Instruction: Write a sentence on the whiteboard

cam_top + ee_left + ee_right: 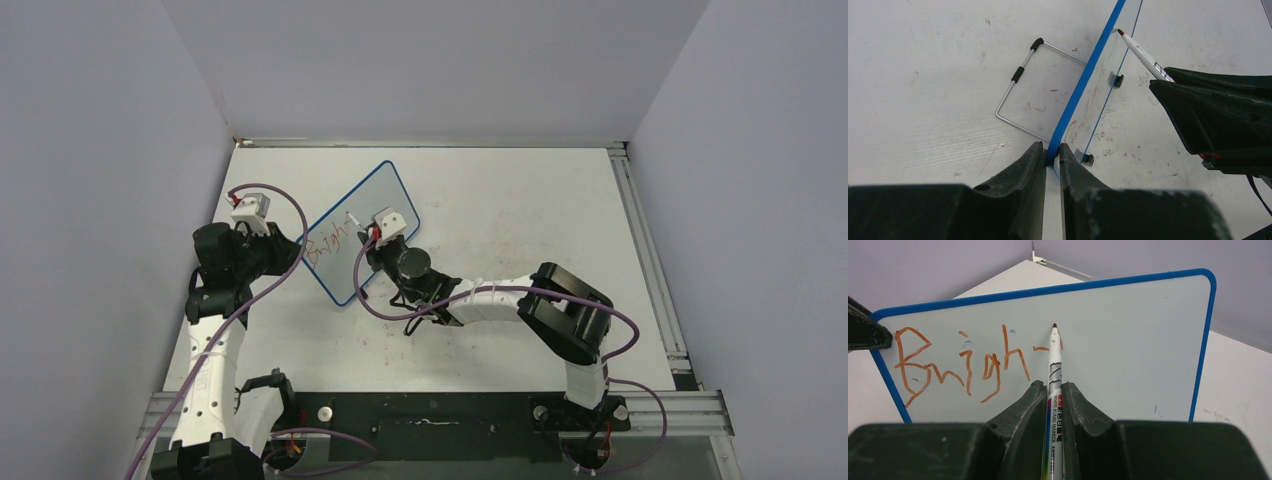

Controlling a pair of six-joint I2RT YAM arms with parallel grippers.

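Observation:
The whiteboard [370, 215], white with a thin blue frame, stands tilted on the table; it also shows in the right wrist view [1128, 360] and edge-on in the left wrist view [1083, 80]. My left gripper [1052, 150] is shut on its blue edge at the left end. My right gripper [1053, 387] is shut on a white board marker [1054, 375], whose red tip touches the board. The sentence [963, 365] reads "Brigh" in red, with a fresh stroke by the tip; it shows in the top view [328, 240].
A bent metal wire stand [1023, 95] with black sleeves lies on the table behind the board. The board's black feet [1118, 80] rest on the scuffed tabletop. Grey walls close in on the left, back and right.

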